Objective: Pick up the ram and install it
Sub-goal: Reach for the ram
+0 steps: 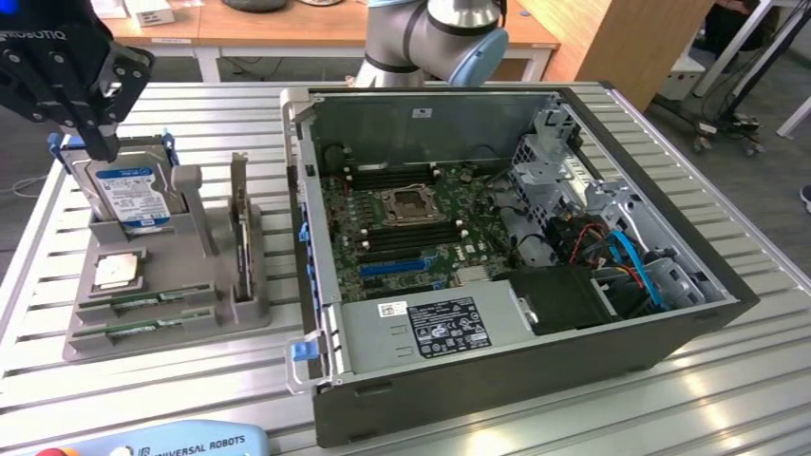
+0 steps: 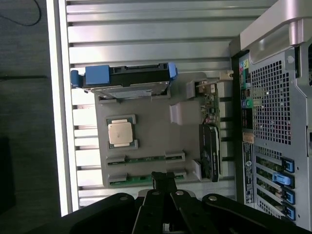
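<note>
Right up front, the pale blue control pendant lies at the counter's near edge, on ribbed aluminium slats. Now sweep with me from the exterior view's left. Your gripper hangs high over the grey holder, black linkage, jaws pinched fully together and carrying nothing. So you're at the approach step of the pick, I'd say, with nothing lifted yet.

Below it, the hard drive stands on edge, bare metal with a blue label and blue plastic clips. A square metal-capped chip sits flat in its pocket. Then come two thin green sticks lying in parallel slots. In the wrist view your fingertips line up with the outer one, so I take that as the ram, resting untouched beside its twin stick. That's my judgement, mind you, because they look identical.

The grab, as I read it, calls for jaws parted first, then squared across that narrow board edge. It's thin, rigid and bare circuit board, so a skewed pinch could tip it in the slot.

Moving on, a dark card stands upright in the holder. Well to the right, the computer case lies open, matte black steel. Its green motherboard shows long black memory slots either side of the processor socket.
</note>
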Motion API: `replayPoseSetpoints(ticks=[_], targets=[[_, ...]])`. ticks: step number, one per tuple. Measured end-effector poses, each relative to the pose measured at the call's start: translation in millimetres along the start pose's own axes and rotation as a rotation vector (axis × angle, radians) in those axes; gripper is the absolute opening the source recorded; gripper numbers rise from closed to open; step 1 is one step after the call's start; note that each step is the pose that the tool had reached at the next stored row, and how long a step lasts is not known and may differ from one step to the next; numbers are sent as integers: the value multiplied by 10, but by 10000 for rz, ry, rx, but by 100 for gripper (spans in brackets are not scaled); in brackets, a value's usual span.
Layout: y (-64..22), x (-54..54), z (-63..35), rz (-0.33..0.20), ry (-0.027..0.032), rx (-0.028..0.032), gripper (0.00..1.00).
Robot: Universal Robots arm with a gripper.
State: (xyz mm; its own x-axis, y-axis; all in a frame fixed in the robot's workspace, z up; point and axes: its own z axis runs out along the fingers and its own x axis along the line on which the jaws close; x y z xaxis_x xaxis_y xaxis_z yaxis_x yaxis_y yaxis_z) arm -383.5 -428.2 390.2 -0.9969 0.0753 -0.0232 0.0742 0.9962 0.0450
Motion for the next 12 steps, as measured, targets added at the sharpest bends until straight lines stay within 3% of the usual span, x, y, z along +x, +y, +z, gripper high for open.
replayPoseSetpoints(ticks=[12], targets=[[-107, -8, -4, 0, -1, -1, 10]])
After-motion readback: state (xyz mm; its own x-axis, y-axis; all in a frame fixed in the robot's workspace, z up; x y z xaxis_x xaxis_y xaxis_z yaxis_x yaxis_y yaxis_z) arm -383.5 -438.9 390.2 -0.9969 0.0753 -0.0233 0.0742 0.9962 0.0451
